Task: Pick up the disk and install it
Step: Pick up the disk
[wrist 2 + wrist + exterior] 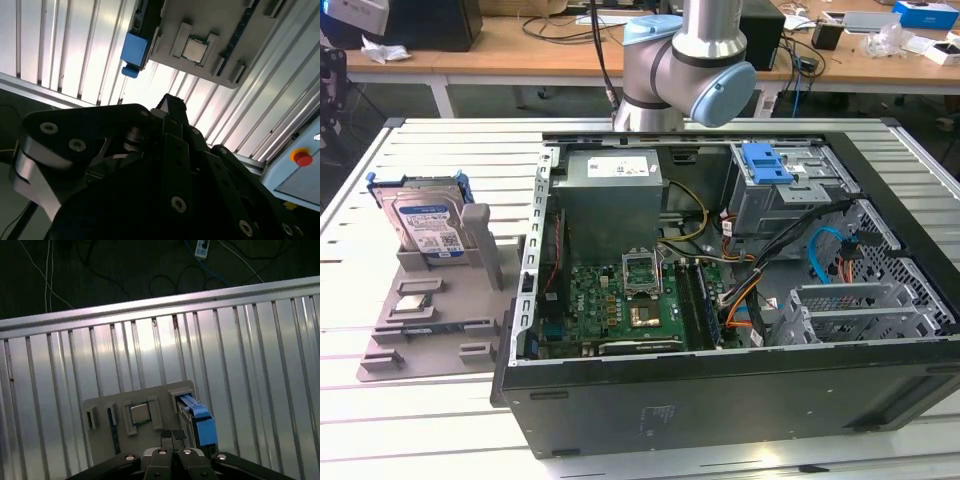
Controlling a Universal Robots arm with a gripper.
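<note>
Gripper [172,434] hung over the table [240,365], fingertips together and empty; disk [196,421] stood below, slightly aside, untouched in its grey holder [102,404], neither lifted nor installed.

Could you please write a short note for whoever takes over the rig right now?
Gripper: shut, empty, pointing at the grey holder, apart from it.
Disk: stands on edge in that holder, to the exterior view's left of the open computer case.
Done: nothing visible.
Left: disk not yet picked up, not installed.
</note>
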